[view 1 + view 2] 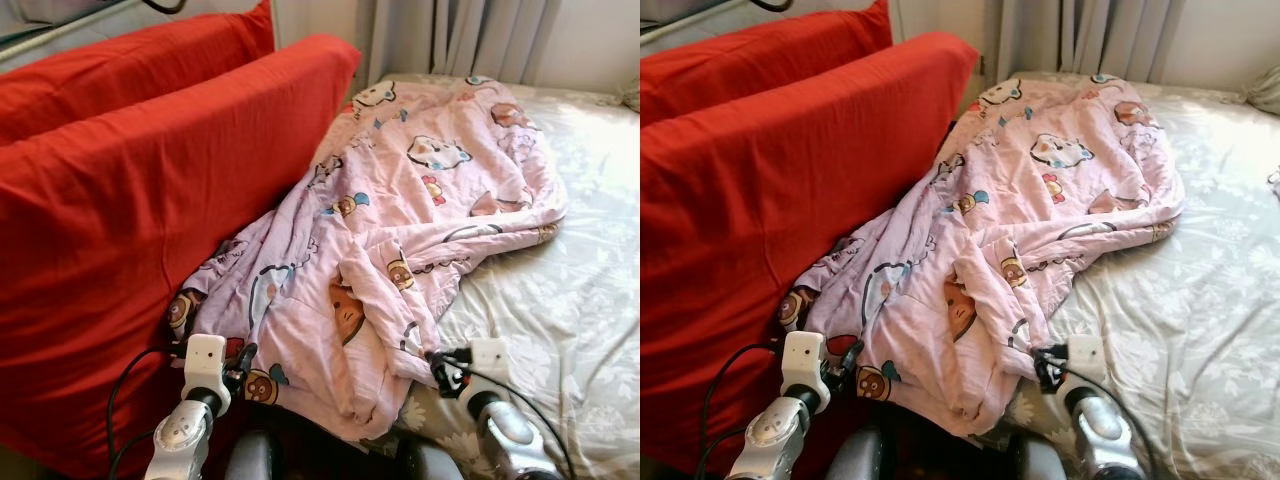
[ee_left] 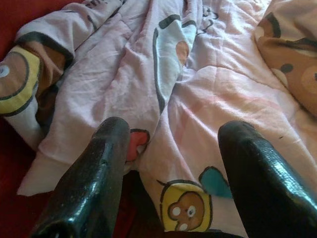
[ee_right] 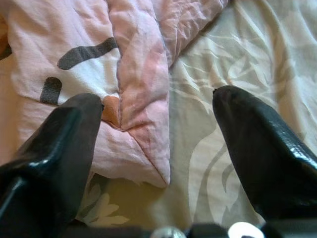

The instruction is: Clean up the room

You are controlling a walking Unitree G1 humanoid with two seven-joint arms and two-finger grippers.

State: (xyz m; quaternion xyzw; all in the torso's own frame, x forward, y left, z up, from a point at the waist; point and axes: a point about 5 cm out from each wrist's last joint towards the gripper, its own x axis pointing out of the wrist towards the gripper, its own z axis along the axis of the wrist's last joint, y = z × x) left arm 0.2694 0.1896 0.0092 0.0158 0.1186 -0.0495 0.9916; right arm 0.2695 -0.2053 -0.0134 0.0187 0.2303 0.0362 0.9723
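The left gripper and the right gripper both reached forward over the near edge of the bed, each with its fingers spread wide and nothing held between them. By the look of it the tidying had hardly begun: the bed was unmade, with the pale leaf-patterned sheet bare over its right half. The pink cartoon-print blanket lay crumpled in a long heap from the far end of the bed down to the near edge, its left side bunched against the two big red cushions that leaned along the bed's left. Straightening or folding the blanket seemed to be what was left. The left arm was extended low beside the cushions, its gripper hovering just over the blanket's near left corner, where a brown bear print showed between the fingers. The right arm was held alike, its gripper poised above the blanket's folded near right corner, one finger over the sheet.
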